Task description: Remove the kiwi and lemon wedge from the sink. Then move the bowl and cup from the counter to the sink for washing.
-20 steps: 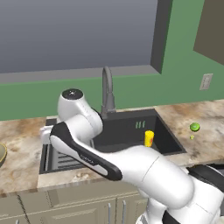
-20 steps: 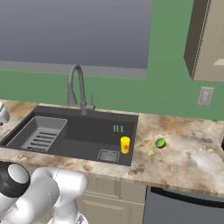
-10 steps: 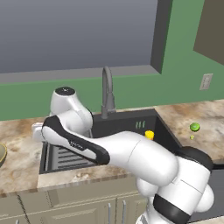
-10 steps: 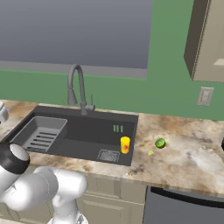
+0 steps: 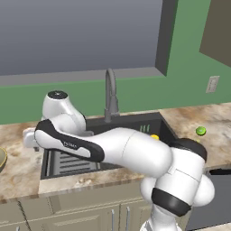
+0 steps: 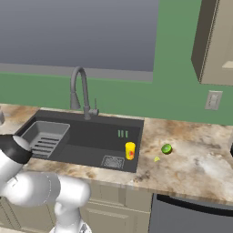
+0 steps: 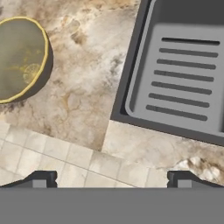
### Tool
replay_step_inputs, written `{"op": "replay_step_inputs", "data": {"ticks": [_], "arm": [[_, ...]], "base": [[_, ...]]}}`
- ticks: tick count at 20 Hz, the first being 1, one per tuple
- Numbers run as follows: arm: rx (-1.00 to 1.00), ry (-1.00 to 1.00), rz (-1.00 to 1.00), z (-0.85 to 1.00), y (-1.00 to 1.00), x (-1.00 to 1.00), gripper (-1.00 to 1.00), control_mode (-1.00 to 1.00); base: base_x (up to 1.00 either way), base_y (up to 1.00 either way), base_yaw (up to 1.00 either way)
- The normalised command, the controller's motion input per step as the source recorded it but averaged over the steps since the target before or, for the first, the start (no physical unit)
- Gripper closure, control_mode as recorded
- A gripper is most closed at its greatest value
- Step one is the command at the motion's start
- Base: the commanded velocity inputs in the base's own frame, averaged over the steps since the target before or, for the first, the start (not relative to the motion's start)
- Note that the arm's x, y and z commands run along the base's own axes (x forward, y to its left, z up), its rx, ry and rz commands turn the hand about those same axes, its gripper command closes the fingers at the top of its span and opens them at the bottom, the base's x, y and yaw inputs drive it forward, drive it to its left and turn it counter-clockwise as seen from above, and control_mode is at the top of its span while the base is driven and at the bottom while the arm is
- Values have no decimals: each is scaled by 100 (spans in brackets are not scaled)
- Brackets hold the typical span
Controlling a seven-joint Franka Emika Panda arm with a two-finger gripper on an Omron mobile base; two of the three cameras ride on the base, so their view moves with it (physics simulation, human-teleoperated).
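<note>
Claw (image 7: 112,178) spread wide, empty, above desk (image 7: 83,92) edge left of sink (image 6: 86,136). Bowl (image 7: 19,59) on desk, apart from sink rim (ribbed rack (image 7: 183,83) just inside basin). Cup (image 6: 130,150) upright in sink near drain. Kiwi (image 6: 166,149) and lemon wedge (image 6: 156,159) on desk right of sink, near each other.

The arm (image 5: 90,144) has swung further left, toward the bowl (image 7: 19,59).
</note>
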Motion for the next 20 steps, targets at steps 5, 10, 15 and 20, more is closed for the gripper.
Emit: {"op": "replay_step_inputs", "data": {"ticks": [5,10,15,20], "arm": [[0,0,4,-3,27,6,-100,-100],[0,0,2,-9,31,21,-100,-100],[0,0,0,-13,34,20,-100,-100],[0,0,0,-12,34,22,-100,-100]], "base": [[0,0,0],[0,0,0],[0,0,0],[0,0,0]]}}
